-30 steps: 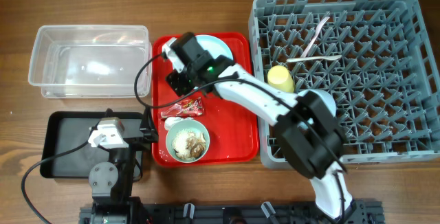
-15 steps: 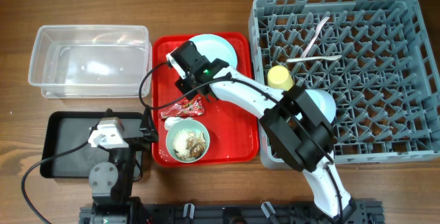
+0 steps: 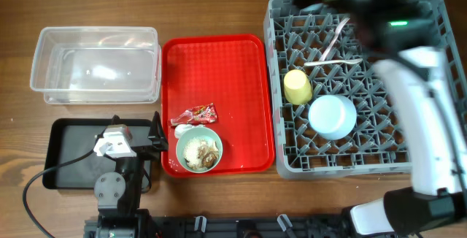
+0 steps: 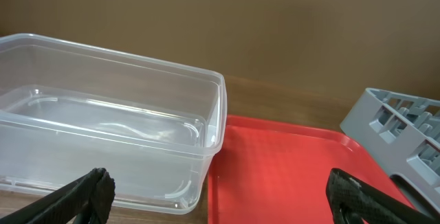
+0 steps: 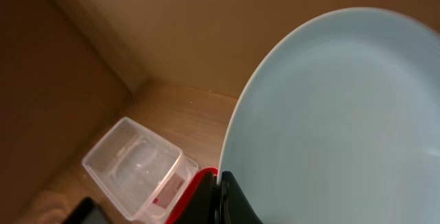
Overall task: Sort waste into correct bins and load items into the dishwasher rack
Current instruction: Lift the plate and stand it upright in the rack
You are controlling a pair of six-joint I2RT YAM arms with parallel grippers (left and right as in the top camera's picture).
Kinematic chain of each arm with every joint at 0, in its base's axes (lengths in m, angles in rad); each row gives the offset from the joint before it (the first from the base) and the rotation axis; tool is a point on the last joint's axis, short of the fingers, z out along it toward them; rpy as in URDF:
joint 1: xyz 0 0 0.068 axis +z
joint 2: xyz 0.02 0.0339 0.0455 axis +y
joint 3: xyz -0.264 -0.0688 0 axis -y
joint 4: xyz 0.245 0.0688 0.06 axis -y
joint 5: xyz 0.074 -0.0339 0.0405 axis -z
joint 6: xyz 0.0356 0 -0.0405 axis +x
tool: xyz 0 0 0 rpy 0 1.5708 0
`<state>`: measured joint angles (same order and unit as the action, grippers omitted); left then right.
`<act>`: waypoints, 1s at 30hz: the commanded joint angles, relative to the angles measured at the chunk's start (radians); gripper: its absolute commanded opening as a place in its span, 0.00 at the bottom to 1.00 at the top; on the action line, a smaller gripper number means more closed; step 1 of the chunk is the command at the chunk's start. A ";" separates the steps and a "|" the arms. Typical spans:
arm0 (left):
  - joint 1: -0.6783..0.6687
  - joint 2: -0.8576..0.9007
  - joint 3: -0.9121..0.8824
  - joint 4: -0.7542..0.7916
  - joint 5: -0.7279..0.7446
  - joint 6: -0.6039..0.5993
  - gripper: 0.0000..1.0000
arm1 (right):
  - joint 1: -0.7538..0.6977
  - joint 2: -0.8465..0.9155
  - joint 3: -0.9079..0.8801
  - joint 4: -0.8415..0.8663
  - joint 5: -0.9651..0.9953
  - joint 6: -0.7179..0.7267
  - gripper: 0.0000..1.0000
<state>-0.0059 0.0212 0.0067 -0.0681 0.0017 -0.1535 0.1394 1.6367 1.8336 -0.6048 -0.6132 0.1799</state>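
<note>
1. Right tool [image 5: 224, 198]: clamped shut on the rim of the light blue plate [image 5: 330, 114], which is carried high and on edge. In the overhead view its arm blurs across the upper right, above the dishwasher rack [image 3: 274, 121].
2. Left tool [image 4: 220, 188]: spread wide, empty, parked at lower left.
3. In the rack: yellow cup [image 3: 297, 86], white cutlery [image 3: 332, 63].
4. On the red tray [image 3: 219, 70]: wrapper [image 3: 195, 113], bowl [image 3: 198, 150] of leftovers.
5. Hazard: the thin rim-only pinch may let the plate pivot or slip. If it is lowered off a slot, it could strike pegs or knock the cup.
</note>
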 commanded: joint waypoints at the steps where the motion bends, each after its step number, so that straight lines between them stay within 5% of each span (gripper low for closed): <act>1: -0.003 0.001 -0.001 -0.008 0.012 0.012 1.00 | -0.223 0.080 -0.063 -0.042 -0.473 0.059 0.04; 11: -0.003 0.001 -0.001 -0.008 0.012 0.012 1.00 | -0.455 0.346 -0.142 -0.038 -0.916 -0.021 0.04; 20: -0.003 0.001 -0.001 -0.008 0.012 0.012 1.00 | -0.449 0.422 -0.142 -0.066 -0.776 -0.021 0.04; 21: -0.003 0.001 -0.001 -0.008 0.012 0.012 1.00 | -0.449 0.422 -0.142 -0.076 -0.730 -0.022 0.09; 23: -0.003 0.001 -0.001 -0.008 0.012 0.012 1.00 | -0.449 0.422 -0.142 -0.094 -0.646 -0.023 0.42; 25: -0.003 0.001 -0.001 -0.008 0.012 0.012 1.00 | -0.449 0.422 -0.142 -0.097 -0.557 -0.023 0.56; 26: -0.003 0.001 -0.001 -0.008 0.012 0.012 1.00 | -0.449 0.422 -0.142 -0.100 -0.497 -0.023 0.74; 30: -0.003 0.001 -0.001 -0.008 0.012 0.012 1.00 | -0.458 0.422 -0.142 -0.100 -0.397 -0.023 0.86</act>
<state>-0.0059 0.0216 0.0067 -0.0681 0.0017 -0.1535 -0.3149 2.0495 1.6924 -0.7044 -1.1408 0.1684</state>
